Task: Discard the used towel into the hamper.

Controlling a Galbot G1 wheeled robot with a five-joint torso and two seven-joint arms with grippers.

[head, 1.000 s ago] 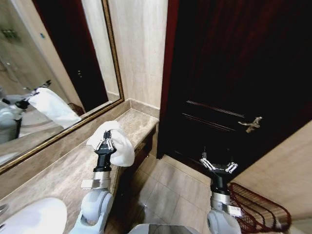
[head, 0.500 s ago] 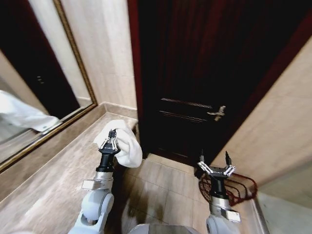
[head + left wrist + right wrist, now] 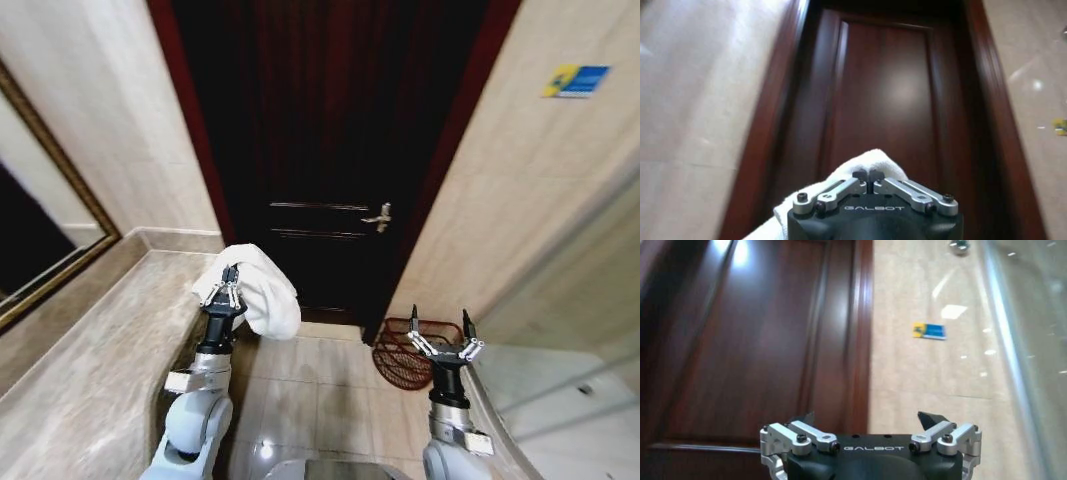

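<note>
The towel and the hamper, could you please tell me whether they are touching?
Apart. The head view shows the towel held up in the shut left gripper, with bare floor tiles between it and the hamper standing below by the door.

Bathroom: marble counter (image 3: pixel 90 350), framed mirror (image 3: pixel 45 250), dark wood door (image 3: pixel 320 150).

Towel held up left of centre, hamper on the floor to the right.

The left gripper (image 3: pixel 229 283) stands raised with the towel (image 3: pixel 262 290) draped over and behind it, before the door (image 3: pixel 330 150). The hamper (image 3: pixel 402 352) sits on the floor at the door's right corner, just behind the right gripper (image 3: pixel 441 336). The countertop (image 3: pixel 90 360) runs along the left, below the mirror (image 3: pixel 40 220).
</note>
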